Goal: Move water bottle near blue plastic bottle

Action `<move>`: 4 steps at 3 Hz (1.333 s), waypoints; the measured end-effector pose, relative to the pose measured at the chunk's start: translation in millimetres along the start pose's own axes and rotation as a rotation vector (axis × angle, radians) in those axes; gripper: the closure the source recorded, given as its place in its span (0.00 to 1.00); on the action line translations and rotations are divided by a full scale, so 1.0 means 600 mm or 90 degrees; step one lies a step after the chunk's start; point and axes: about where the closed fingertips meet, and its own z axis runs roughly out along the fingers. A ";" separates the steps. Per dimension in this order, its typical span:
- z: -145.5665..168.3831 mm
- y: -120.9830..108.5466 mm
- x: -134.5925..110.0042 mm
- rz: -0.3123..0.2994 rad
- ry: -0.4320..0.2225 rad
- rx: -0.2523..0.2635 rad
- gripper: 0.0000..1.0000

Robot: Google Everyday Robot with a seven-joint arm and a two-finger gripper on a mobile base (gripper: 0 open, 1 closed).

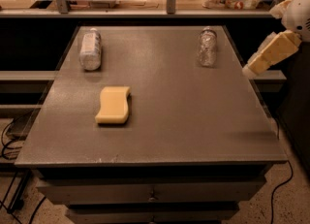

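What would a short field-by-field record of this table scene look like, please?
Surface: grey table top
Far right: clear crinkled plastic water bottle, lying down
Far left: pale whitish-grey cloudy plastic bottle with white cap, lying down
Left of centre: yellow wavy-edged sponge, lying flat
Arm: claw past the table's right edge, apart from the water bottle
Task status: bottles on opposite sides, not yet near each other
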 end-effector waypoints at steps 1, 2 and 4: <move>0.013 0.001 -0.001 0.011 0.000 -0.011 0.00; 0.064 -0.009 -0.025 0.070 -0.050 -0.034 0.00; 0.213 -0.047 -0.059 0.222 -0.126 -0.058 0.00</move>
